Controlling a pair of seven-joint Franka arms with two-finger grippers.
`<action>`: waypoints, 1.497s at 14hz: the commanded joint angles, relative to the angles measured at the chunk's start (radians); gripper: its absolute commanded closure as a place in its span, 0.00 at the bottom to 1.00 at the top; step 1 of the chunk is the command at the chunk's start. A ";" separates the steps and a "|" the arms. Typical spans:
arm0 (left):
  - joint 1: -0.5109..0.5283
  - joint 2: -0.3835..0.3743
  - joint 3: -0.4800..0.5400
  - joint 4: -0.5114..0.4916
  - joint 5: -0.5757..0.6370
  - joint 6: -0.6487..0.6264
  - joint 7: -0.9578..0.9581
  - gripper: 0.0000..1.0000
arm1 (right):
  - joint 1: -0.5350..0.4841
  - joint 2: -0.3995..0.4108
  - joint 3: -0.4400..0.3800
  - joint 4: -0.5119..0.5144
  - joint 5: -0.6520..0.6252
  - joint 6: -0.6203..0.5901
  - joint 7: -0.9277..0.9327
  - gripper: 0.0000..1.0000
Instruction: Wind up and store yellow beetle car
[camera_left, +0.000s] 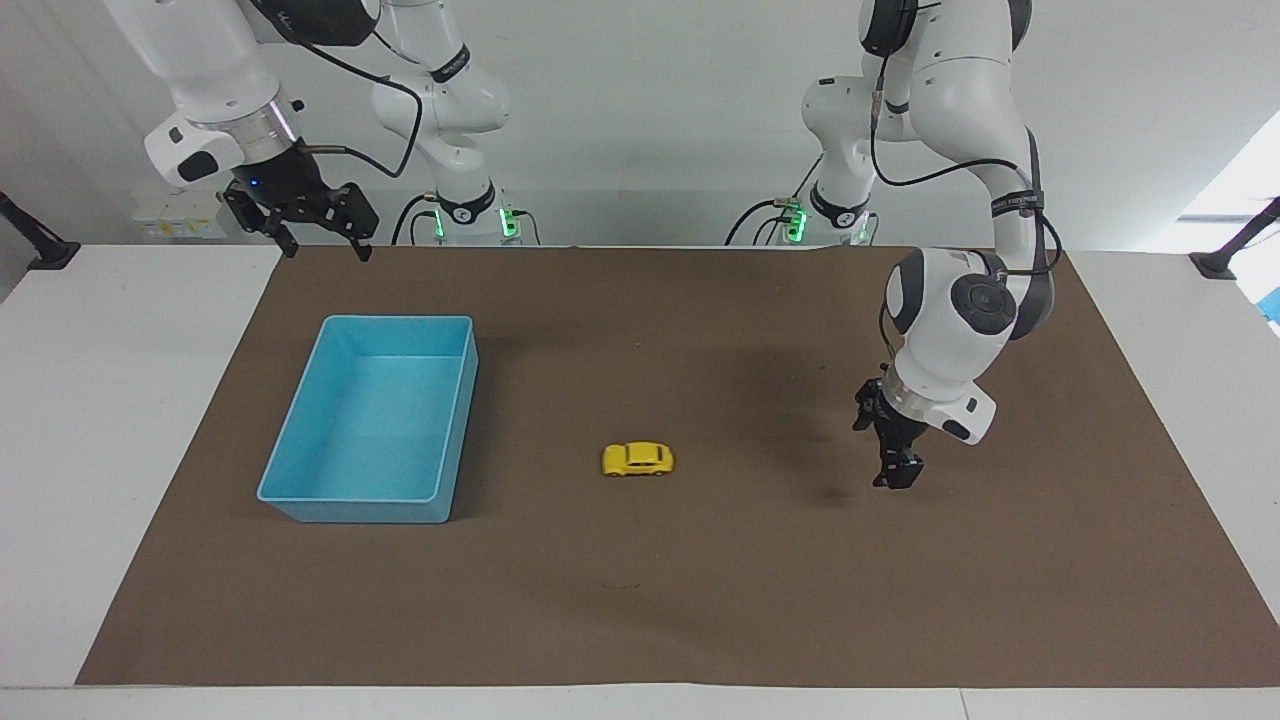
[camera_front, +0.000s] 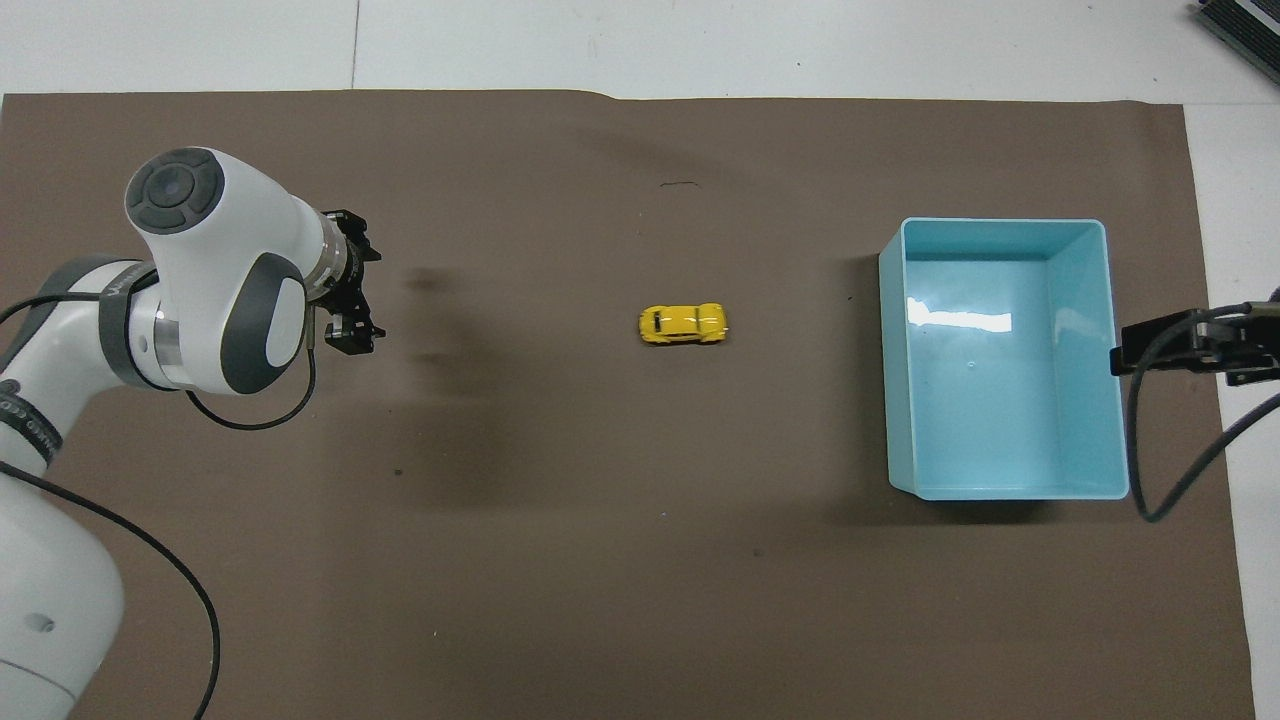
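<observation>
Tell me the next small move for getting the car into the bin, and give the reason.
Probably bring the right tool down over the car to pick it up. The car sits free on the mat, upright, between the bin and the left tool, touching neither. The right tool, open, hangs by the bin's end; the left tool is open too, off the mat.

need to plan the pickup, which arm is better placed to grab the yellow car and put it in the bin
Probably right: the yellow beetle car sits mid-mat beside the light-blue bin, across it from where the open right gripper waits. The left gripper is open too.
</observation>
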 joint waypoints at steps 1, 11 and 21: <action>0.011 -0.004 -0.006 0.007 0.007 -0.019 0.013 0.00 | 0.005 0.008 -0.006 0.016 0.013 -0.009 0.009 0.00; 0.030 -0.011 -0.006 0.060 0.007 -0.021 0.014 0.00 | 0.005 0.008 -0.006 0.016 0.013 -0.009 0.009 0.00; 0.031 -0.114 0.014 0.077 0.025 -0.116 0.373 0.00 | 0.005 0.007 -0.006 0.016 0.013 -0.009 0.009 0.00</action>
